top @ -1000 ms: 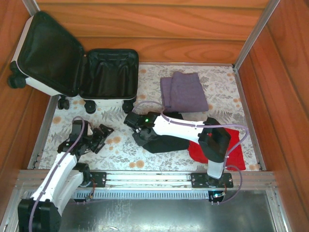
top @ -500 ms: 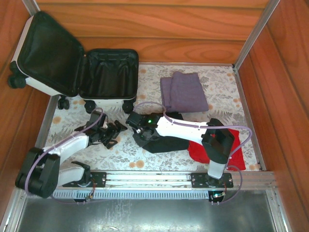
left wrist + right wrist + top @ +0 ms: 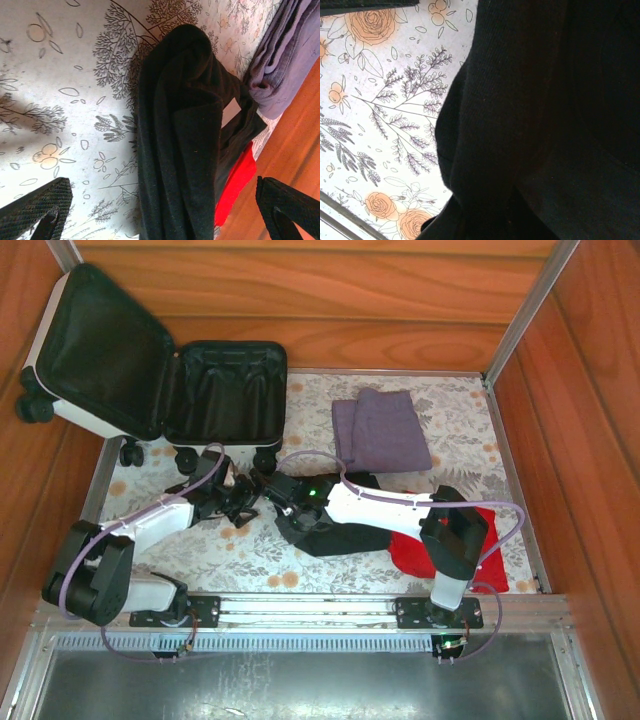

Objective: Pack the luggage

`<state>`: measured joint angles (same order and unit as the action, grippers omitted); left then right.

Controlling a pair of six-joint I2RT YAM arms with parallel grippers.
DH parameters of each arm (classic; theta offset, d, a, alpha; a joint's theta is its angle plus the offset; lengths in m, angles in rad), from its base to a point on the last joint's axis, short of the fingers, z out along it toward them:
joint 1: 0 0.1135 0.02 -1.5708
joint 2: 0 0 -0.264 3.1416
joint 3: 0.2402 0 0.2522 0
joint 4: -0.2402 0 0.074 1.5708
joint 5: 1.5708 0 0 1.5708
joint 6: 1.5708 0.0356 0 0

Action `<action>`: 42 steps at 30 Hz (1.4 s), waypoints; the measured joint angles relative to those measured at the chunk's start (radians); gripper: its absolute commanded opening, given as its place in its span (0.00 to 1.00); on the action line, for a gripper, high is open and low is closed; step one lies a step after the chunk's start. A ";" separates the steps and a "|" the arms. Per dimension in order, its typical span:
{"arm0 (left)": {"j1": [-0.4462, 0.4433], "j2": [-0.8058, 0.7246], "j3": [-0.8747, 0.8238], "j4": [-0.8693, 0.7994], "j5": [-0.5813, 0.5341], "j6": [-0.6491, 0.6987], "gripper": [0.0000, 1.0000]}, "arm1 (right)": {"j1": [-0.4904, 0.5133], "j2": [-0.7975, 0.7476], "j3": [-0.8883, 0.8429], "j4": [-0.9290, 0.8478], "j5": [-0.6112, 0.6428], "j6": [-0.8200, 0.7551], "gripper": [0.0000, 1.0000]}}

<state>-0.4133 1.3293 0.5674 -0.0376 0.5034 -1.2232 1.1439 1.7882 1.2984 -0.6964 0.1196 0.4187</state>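
The luggage (image 3: 60, 412), a small white suitcase with black lining, lies open at the far left, its lid leaning on the wooden wall. On the floral mat lies a black garment (image 3: 335, 537), seen close in both wrist views (image 3: 180, 150) (image 3: 545, 125). My right gripper (image 3: 274, 489) is at the garment's left end, shut on the cloth, its fingers hidden by fabric. My left gripper (image 3: 243, 503) (image 3: 162, 215) is right beside it, wide open. The fingers (image 3: 37, 212) stand on either side of the garment without touching it.
A folded purple cloth (image 3: 380, 430) (image 3: 280, 65) lies at the back middle of the mat (image 3: 150, 540). A red cloth (image 3: 458, 548) (image 3: 235, 185) lies under the right arm. Wooden walls (image 3: 590, 420) close in the sides and back.
My left arm has swung from the near left forward and to the right, up to the black garment's left end, still open. The right gripper has stayed in place with the cloth.
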 measured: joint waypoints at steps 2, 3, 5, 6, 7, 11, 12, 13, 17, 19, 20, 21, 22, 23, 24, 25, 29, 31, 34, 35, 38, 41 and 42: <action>-0.010 0.023 0.015 0.002 0.001 -0.003 1.00 | 0.000 -0.003 -0.003 0.003 0.000 0.000 0.00; -0.016 0.037 0.022 0.006 0.001 -0.005 1.00 | 0.000 -0.006 -0.006 0.006 0.000 -0.001 0.00; -0.027 0.068 0.032 0.018 0.001 -0.007 1.00 | 0.000 -0.013 -0.012 0.010 0.000 -0.001 0.00; -0.032 0.084 0.037 0.023 0.001 -0.008 1.00 | 0.000 -0.016 -0.013 0.010 0.000 -0.001 0.00; -0.040 0.103 0.042 0.031 0.001 -0.010 1.00 | 0.000 -0.019 -0.014 0.013 0.000 -0.002 0.00; -0.069 0.201 0.057 0.085 0.012 -0.034 0.95 | 0.000 -0.026 -0.014 0.025 0.001 -0.002 0.00; -0.074 0.224 0.066 0.103 0.026 -0.044 0.92 | 0.000 -0.027 -0.014 0.027 0.001 -0.002 0.00; -0.083 0.241 0.076 0.122 0.029 -0.050 0.89 | 0.000 -0.027 -0.014 0.028 0.001 -0.002 0.00; -0.102 0.292 0.097 0.166 0.034 -0.074 0.72 | 0.000 -0.028 -0.016 0.031 0.002 -0.002 0.00; -0.107 0.298 0.097 0.174 0.033 -0.083 0.53 | 0.000 -0.028 -0.018 0.033 0.002 -0.002 0.00; -0.108 0.298 0.097 0.176 0.032 -0.092 0.44 | 0.000 -0.030 -0.022 0.037 0.002 -0.002 0.00; -0.109 0.298 0.096 0.179 0.029 -0.092 0.33 | 0.000 -0.034 -0.029 0.042 0.002 -0.003 0.00; -0.109 0.298 0.096 0.181 0.026 -0.093 0.21 | 0.000 -0.039 -0.034 0.044 0.003 -0.003 0.01; -0.110 0.298 0.095 0.183 0.024 -0.096 0.13 | 0.000 -0.043 -0.039 0.046 0.005 -0.003 0.02; -0.111 0.298 0.095 0.183 0.024 -0.093 0.05 | 0.000 -0.049 -0.044 0.049 0.007 -0.002 0.05; -0.112 0.298 0.095 0.184 0.025 -0.091 0.00 | 0.000 -0.055 -0.048 0.052 0.010 -0.002 0.10; -0.112 0.298 0.095 0.191 0.023 -0.091 0.00 | 0.000 -0.073 -0.050 0.048 0.027 -0.001 0.61; -0.113 0.298 0.096 0.190 0.021 -0.088 0.00 | 0.000 -0.095 -0.051 0.034 0.050 -0.010 0.70; -0.114 0.298 0.124 0.152 0.010 -0.066 0.00 | -0.001 -0.167 -0.055 -0.007 0.111 -0.001 0.75; -0.119 0.296 0.149 0.114 -0.003 -0.049 0.00 | -0.004 -0.202 -0.060 -0.019 0.132 0.005 0.75; -0.140 0.290 0.285 -0.063 -0.071 0.048 0.00 | -0.027 -0.341 -0.092 -0.048 0.218 0.030 0.79; -0.159 0.257 0.417 -0.178 -0.129 0.133 0.00 | -0.058 -0.522 -0.152 -0.067 0.323 0.061 0.79; -0.164 0.240 0.454 -0.212 -0.145 0.159 0.00 | -0.070 -0.587 -0.176 -0.072 0.361 0.071 0.79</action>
<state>-0.5777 1.5692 1.0210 -0.2493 0.3584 -1.0637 1.0737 1.2015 1.1225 -0.7681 0.4805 0.4900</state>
